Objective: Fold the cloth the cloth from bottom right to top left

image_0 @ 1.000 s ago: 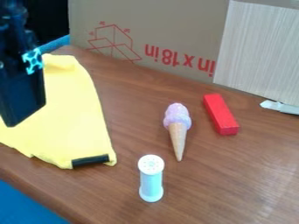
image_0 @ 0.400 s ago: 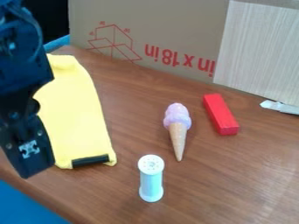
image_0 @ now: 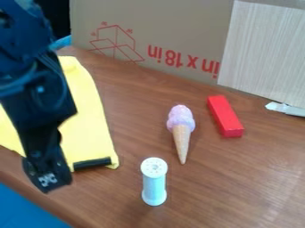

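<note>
The black gripper [image_0: 49, 178] hangs at the left of the camera view, over the near edge of the cloth, its lower end close to the table's front edge. Behind it lies the yellow cloth [image_0: 89, 129] on the wooden table, partly hidden by the arm. A black strip shows at the cloth's near right corner, a short way right of the gripper. How the fingers stand cannot be made out.
A white and pale blue spool-like cylinder [image_0: 154, 182] stands right of the cloth. Farther right lie a toy ice cream cone [image_0: 181, 129] and a red block [image_0: 225, 116]. A cardboard box [image_0: 155, 31] stands along the back.
The arm has come down and toward the front right, from over the cloth's left middle to its near edge. The cloth's black-strip corner has kept its place.
</note>
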You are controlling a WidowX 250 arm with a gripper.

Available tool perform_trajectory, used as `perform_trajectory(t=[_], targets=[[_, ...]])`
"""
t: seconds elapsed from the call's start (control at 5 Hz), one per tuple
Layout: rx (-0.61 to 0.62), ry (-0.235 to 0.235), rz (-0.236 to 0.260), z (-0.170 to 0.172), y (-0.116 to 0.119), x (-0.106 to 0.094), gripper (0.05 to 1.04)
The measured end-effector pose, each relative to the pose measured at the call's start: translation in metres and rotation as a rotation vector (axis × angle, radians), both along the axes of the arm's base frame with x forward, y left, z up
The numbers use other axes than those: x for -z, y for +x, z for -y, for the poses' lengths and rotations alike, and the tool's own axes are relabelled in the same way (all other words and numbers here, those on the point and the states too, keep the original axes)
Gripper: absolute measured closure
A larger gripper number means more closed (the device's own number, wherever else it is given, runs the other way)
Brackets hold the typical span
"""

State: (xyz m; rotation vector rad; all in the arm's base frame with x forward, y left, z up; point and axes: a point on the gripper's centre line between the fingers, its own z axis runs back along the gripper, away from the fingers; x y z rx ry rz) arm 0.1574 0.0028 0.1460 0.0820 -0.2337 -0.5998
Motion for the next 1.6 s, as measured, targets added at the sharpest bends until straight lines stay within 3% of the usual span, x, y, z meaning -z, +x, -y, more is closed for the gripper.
perform_trajectory(t=[0.2, 0.4, 0.6, 1.4, 1.6], targets=[[0.003, 0.066, 0.045, -0.009, 0.022, 0.018, 0.083], [-0.003, 0.103, 0.024, -0.015, 0.040, 0.037, 0.083], [-0.016, 0.145, 0.039, -0.023, 0.054, 0.049, 0.083], [-0.024, 0.207, 0.052, -0.037, 0.069, 0.066, 0.083], [-0.019, 0.220, 0.043, -0.036, 0.069, 0.074, 0.123]])
